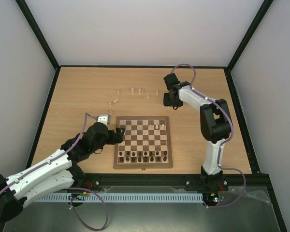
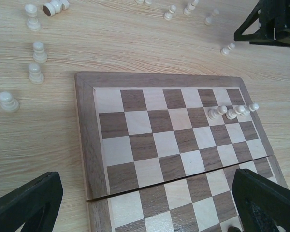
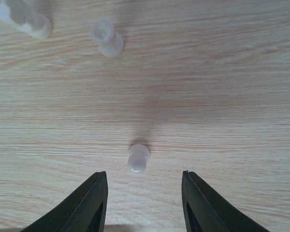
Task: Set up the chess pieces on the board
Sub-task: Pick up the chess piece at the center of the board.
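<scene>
The board (image 1: 118,145) lies in the middle of the table. Dark chess pieces (image 1: 142,155) fill its near rows, and three pale ones (image 2: 232,112) stand near its far right corner. More pale pieces (image 1: 135,91) are scattered on the table beyond it. My right gripper (image 3: 144,176) hangs open over the table behind the board. One upright pale piece (image 3: 137,158) stands just ahead of its fingertips, untouched. My left gripper (image 2: 145,203) is wide open above the board's left half (image 2: 87,145) and holds nothing.
Two other pale pieces (image 3: 108,38) stand farther out in the right wrist view. Several loose pale pieces (image 2: 36,72) stand on the table to the left of the board. Black frame posts and white walls enclose the table.
</scene>
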{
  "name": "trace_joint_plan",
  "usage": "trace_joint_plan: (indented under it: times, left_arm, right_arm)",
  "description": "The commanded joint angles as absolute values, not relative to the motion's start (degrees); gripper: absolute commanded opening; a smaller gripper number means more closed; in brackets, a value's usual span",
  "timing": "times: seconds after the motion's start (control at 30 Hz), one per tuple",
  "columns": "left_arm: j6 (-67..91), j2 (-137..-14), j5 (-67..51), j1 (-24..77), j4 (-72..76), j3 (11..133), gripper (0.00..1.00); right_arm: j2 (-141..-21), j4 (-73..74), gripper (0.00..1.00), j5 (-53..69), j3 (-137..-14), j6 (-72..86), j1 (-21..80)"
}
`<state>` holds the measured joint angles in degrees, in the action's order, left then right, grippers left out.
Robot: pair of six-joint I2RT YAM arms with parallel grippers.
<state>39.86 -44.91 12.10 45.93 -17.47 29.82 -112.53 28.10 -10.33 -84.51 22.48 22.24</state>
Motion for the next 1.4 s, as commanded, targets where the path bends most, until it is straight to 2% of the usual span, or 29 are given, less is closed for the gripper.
trace_joint_plan:
  times: [0.0,0.13,0.3,0.6,0.87,1.13,1.37]
  left_arm:
    - [39.44,-45.2,12.96,45.25,-16.95,28.83,0.99]
    - [39.42,-44.68,12.76,44.75,-16.84,28.58,0.99]
    - [39.27,-45.03,12.7,44.39,-16.72,28.56,0.99]
    - [38.8,-45.34,12.49,44.02,-16.35,28.73,0.99]
    - [38.63,-44.48,12.22,43.94,-14.92,28.22,0.99]
    - [38.83,-45.03,12.01,43.96,-14.5,28.7,0.99]
    - [40.19,-45.41,12.16,43.91,-14.29,28.65,0.99]
  right_arm:
    - [-115.66,31.38,0.43,-7.84,-86.57,20.75,21.86]
    - [-117.73,30.84,0.41,-6.58,-87.62,20.33,21.71]
    - [-119.25,30.43,0.31,-6.51,-88.07,19.96,21.48]
    - [-118.99,30.41,0.23,-7.12,-87.76,19.73,21.12]
    - [-119.6,30.73,0.05,-7.75,-88.67,19.48,21.09]
    - [-113.9,31.78,0.04,-7.06,-87.32,19.61,22.17]
    - [-105.65,34.81,0.05,-9.22,-85.62,19.6,28.91]
